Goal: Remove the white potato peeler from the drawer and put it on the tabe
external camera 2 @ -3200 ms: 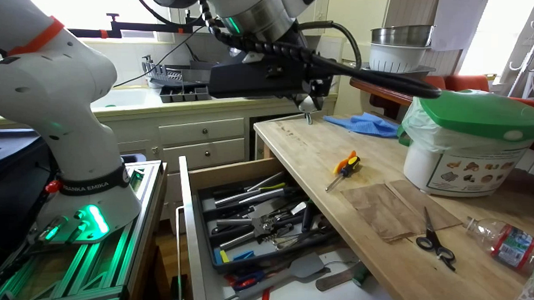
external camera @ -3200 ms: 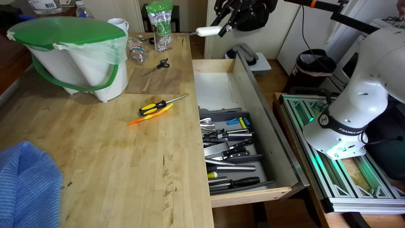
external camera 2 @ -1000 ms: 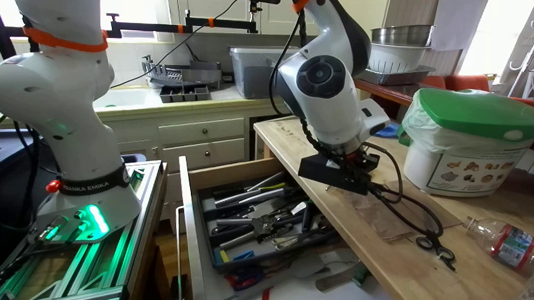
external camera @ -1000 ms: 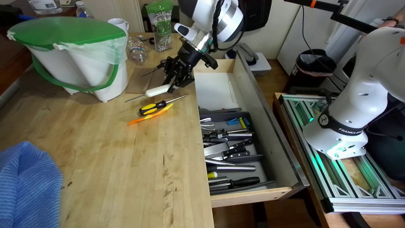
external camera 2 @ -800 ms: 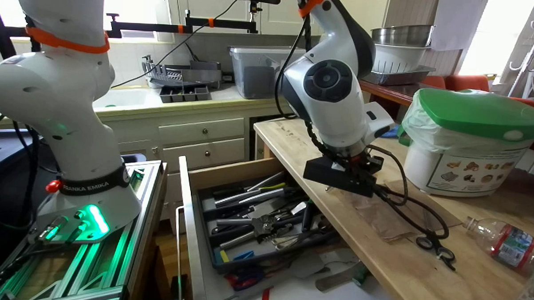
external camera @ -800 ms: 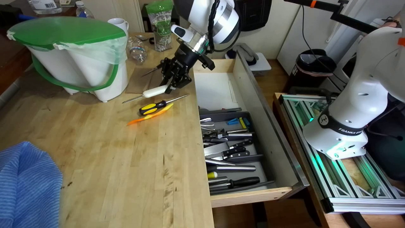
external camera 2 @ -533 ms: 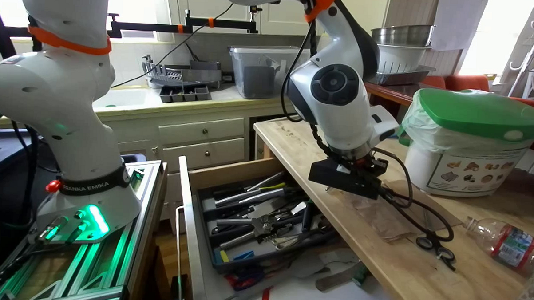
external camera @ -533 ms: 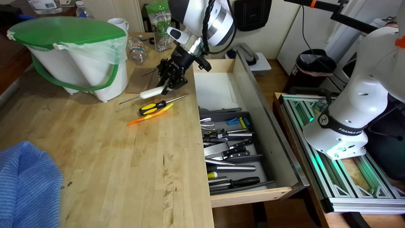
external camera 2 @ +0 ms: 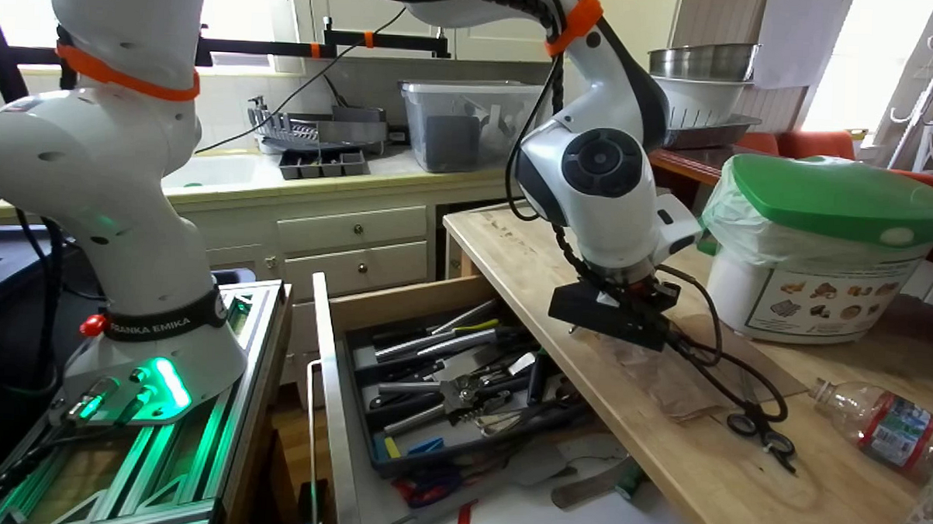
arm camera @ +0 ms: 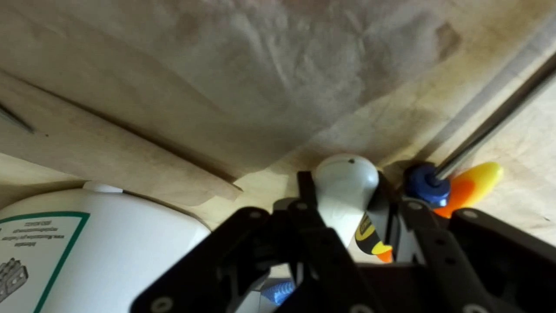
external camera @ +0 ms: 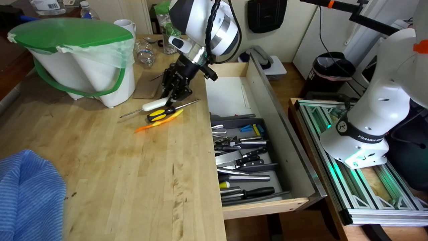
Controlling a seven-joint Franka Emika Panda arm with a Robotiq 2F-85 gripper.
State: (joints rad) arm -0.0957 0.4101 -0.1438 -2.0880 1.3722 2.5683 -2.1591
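My gripper (arm camera: 344,180) was clamped on the white peeler (external camera: 155,104): handle (arm camera: 343,202) smooth, glossy, rounded, dark spot on its butt end; slender metal shaft (external camera: 131,113) extended opposite.

Vs 3.2 s ago: fingers (external camera: 172,97) w/ white peeler (external camera: 154,104) were up nr top edge of an exterior view; now low over desk (external camera: 133,187), nr screwdriver (external camera: 161,114). Last 0.5 s: small further drop & shift away fr. drawer (external camera: 225,97); gap peeler–screwdriver narrowed in that view, contact n/clear. Arm (external camera 2: 615,224) has swung over desk. In an exterior view it now covers pt. of green bag (external camera: 166,23); fingers block handles of scissors (external camera: 156,77) & pt. of brown paper (external camera: 143,85), prev. seen. In an exterior view clear bin (external camera 2: 456,122) now shows, prev. behind arm.
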